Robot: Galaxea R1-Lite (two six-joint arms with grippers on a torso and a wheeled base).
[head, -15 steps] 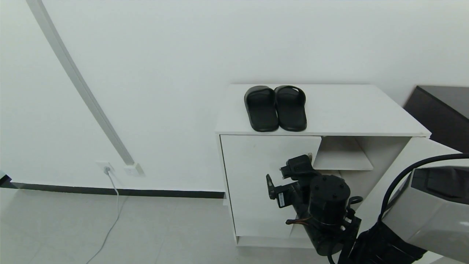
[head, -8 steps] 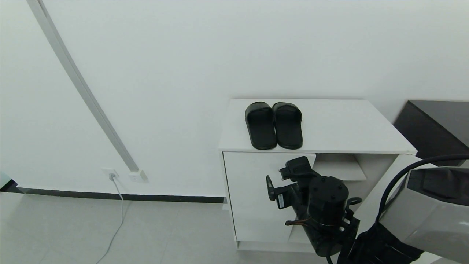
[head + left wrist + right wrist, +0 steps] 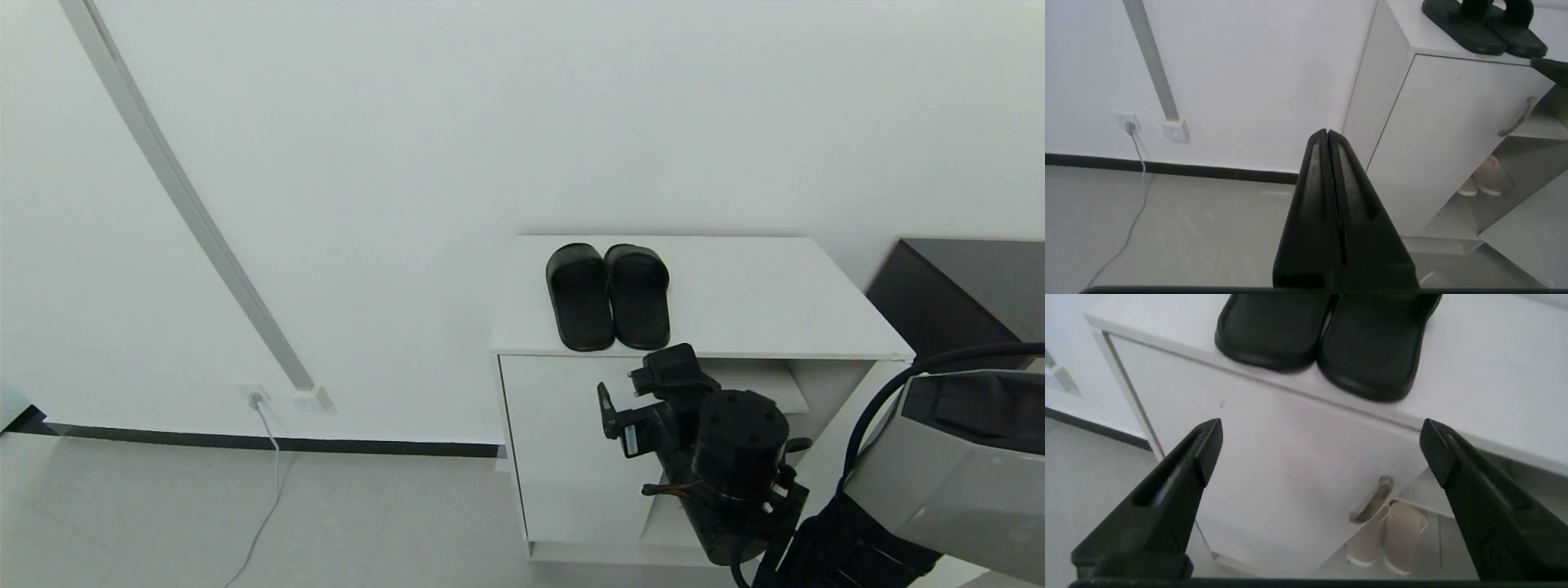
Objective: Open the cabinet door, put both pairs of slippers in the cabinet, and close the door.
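The whole head view has shifted since a second ago, so the camera has moved. The wall (image 3: 408, 163) now takes more of the picture, and the cabinet (image 3: 555, 490) sits lower and looks a little smaller. The right arm holds almost the same place in the picture. Its wrist, which lay before the door's upper half, now overlaps the front edge of the top surface (image 3: 751, 302).

The floor (image 3: 367, 523) stretches left of the cabinet, crossed by a cable (image 3: 265, 490) that hangs from a wall socket (image 3: 255, 398). A grey strip (image 3: 180, 196) slants down the wall to that spot. A dark piece of furniture (image 3: 955, 294) stands near the cabinet's right side.

The cabinet's left door (image 3: 1437, 139) is shut, and the right door (image 3: 841, 425) stands swung out, baring the shelves.

The right pincer (image 3: 1321, 429) is spread wide and holds nothing. It hovers before the shut door, just under the top's front edge and apart from it. The left pincer (image 3: 1328, 139) is closed on nothing, low and to the left of the cabinet.

The black slippers (image 3: 608, 296) lie side by side on the left half of the top surface. Their near ends reach its front edge, and they are well apart from its right edge. The pale slippers (image 3: 1479, 175) sit inside the open right compartment on a lower shelf. The handle (image 3: 1372, 502) is on the shut door's inner edge.
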